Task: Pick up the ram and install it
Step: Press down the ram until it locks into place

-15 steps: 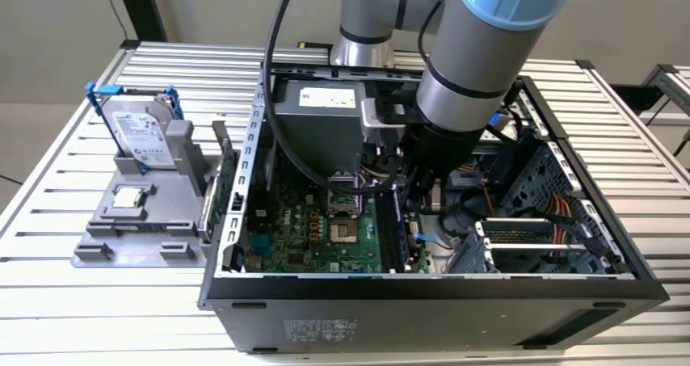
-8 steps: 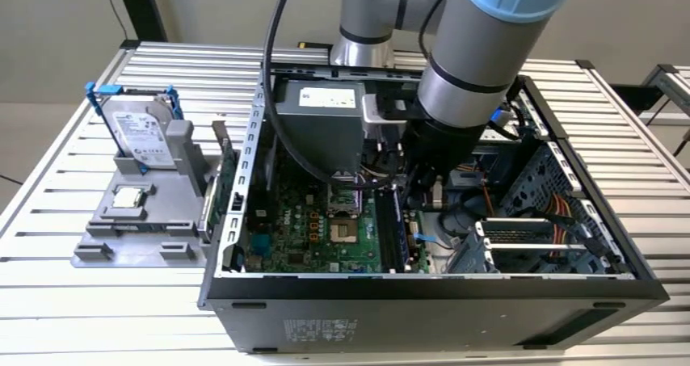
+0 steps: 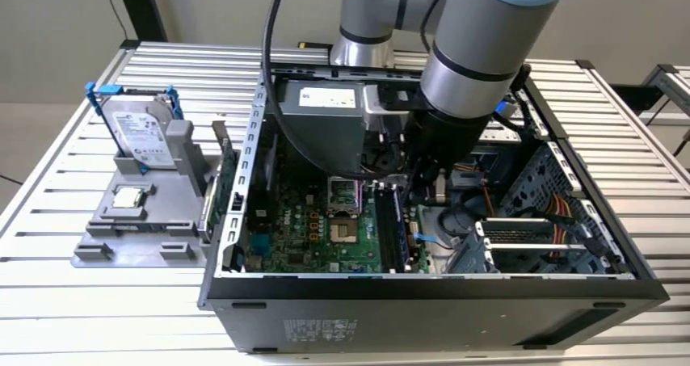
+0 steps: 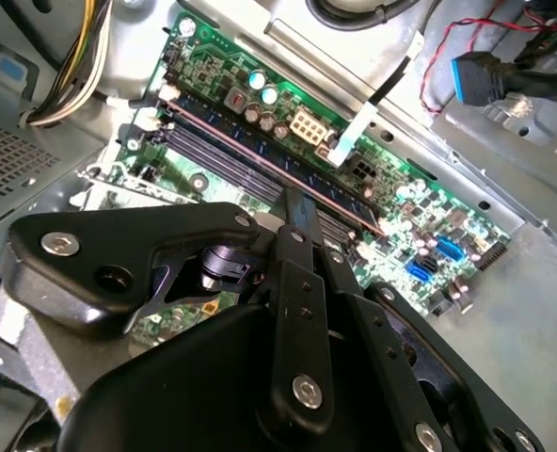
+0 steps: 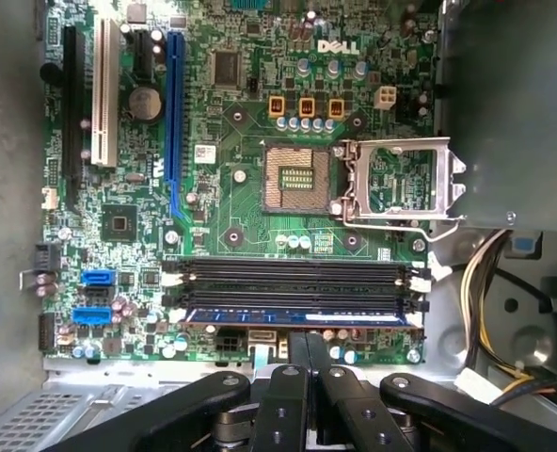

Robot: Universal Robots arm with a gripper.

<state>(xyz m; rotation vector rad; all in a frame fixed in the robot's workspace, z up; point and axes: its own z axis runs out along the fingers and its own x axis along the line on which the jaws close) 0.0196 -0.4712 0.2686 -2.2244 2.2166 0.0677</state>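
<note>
End effector above the seated memory stick inside an open computer case.

The long, narrow ram stick with its blue-edged dark board (image 5: pixel 302 318) lies in one of the black memory slots (image 5: pixel 297 273) of the green motherboard (image 5: pixel 213 188), in the slot nearest the black end effector (image 5: pixel 307 353). In the first wrist view the fingertips (image 5: pixel 299 347) meet narrowly, closed with nothing between them, just beside the stick's long edge. In the second wrist view the end effector (image 4: pixel 297 209) points at the stick (image 4: pixel 288 169). The grey metal case (image 3: pixel 431 293) stands on a ribbed aluminium tabletop (image 3: pixel 65 301).
</note>
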